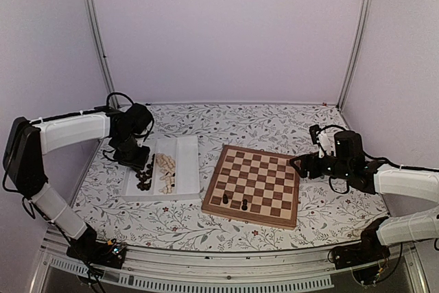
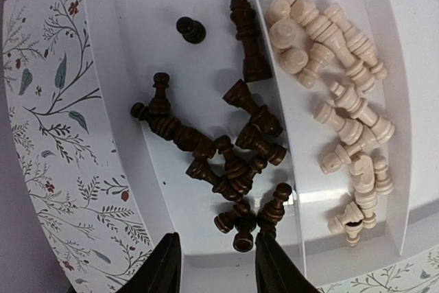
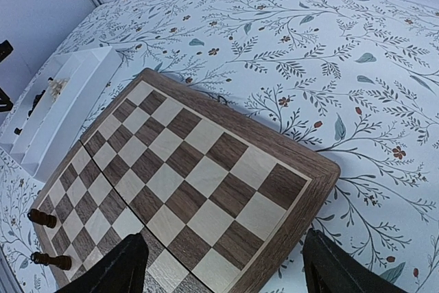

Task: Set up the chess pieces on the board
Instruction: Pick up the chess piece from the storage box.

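The board [image 1: 255,169] lies right of centre, and two dark chess pieces [image 1: 225,198] [image 1: 244,204] stand on its near rows. The other chess pieces lie loose in a white tray [image 1: 186,162], with a dark heap [image 2: 233,162] in one compartment and pale ones [image 2: 343,114] in the other. My left gripper [image 2: 218,246] hangs open over the near end of the dark compartment. A fallen dark piece [image 2: 243,238] lies just ahead of its right finger, and nothing is gripped. My right gripper [image 3: 225,238] stands wide open above the board's [image 3: 185,162] right corner, holding nothing.
The tray [image 3: 75,94] sits just left of the board on a floral tablecloth [image 1: 274,121]. White walls and metal posts enclose the table on three sides. The two standing dark pieces [image 3: 42,218] [image 3: 51,261] are at the far left in the right wrist view.
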Motion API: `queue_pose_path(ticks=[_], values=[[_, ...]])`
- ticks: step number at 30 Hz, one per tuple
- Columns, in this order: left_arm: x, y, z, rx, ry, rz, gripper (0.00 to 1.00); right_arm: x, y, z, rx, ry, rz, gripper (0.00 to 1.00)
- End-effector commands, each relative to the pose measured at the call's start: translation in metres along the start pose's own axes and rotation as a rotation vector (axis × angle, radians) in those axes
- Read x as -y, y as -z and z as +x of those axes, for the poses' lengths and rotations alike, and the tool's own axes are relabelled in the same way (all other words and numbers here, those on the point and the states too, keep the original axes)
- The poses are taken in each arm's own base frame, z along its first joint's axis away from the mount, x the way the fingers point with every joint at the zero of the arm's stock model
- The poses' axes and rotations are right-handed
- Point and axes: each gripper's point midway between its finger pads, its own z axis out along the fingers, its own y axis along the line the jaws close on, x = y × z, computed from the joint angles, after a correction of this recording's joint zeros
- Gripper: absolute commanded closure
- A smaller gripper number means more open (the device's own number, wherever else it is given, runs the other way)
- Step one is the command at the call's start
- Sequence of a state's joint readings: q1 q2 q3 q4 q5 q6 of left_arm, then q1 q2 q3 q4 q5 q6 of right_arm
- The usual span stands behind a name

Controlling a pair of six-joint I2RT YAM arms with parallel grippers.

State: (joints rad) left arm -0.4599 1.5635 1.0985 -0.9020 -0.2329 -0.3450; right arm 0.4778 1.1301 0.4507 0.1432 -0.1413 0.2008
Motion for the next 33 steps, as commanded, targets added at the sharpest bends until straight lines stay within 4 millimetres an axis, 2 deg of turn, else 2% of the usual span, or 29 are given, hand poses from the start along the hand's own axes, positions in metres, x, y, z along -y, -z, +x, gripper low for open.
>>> queue_pose_path(ticks=[1, 10, 16, 20, 33], values=[[-0.009, -0.010, 0.007, -0.033, 0.015, -0.026, 0.60, -0.006, -0.001, -0.007, 0.017, 0.007, -0.023, 0.19], [-0.003, -0.025, 0.015, -0.086, 0.006, -0.002, 0.64, -0.006, 0.000, -0.006, 0.019, 0.007, -0.022, 0.19], [0.006, -0.024, 0.033, -0.134, 0.030, 0.061, 0.65, -0.005, -0.001, -0.006, 0.016, 0.006, -0.020, 0.19], [0.010, -0.019, 0.036, -0.132, 0.046, 0.091, 0.67, -0.006, -0.002, -0.007, 0.017, 0.004, -0.027, 0.19], [0.014, -0.037, 0.051, -0.217, 0.049, 0.084, 0.73, -0.006, -0.002, -0.005, 0.015, 0.000, -0.024, 0.19]])
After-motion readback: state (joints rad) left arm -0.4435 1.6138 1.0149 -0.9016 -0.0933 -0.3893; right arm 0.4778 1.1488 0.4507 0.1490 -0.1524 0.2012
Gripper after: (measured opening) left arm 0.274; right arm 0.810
